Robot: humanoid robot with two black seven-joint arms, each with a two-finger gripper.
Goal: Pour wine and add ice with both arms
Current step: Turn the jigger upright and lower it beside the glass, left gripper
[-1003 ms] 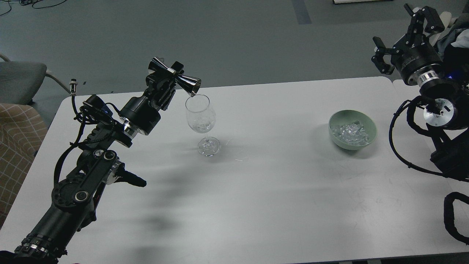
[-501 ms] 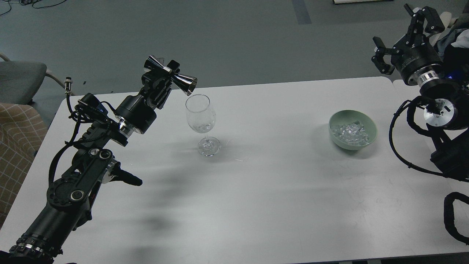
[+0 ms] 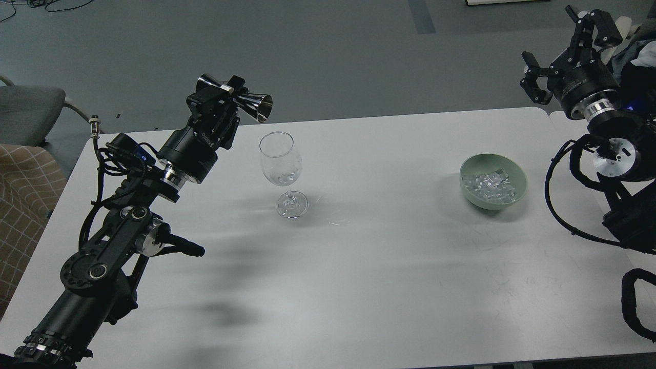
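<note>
A clear wine glass (image 3: 280,164) stands upright on the white table (image 3: 359,266), left of centre. A little clear wine (image 3: 282,178) sits at the bottom of its bowl. My left gripper (image 3: 225,95) is shut on a shiny metal jigger (image 3: 241,98), held nearly level, up and to the left of the glass rim, clear of it. A pale green bowl (image 3: 517,177) holds a pile of clear ice (image 3: 489,185) at the right. My right gripper (image 3: 561,46) is open and empty, raised beyond the table's far right corner.
A grey chair (image 3: 25,110) and a checked cushion (image 3: 20,200) stand off the table's left edge. My right arm's cables (image 3: 558,195) hang over the table's right edge.
My left gripper lifted the jigger up and to the left, away from the glass rim, and tipped it back toward level. The right arm has not moved.
</note>
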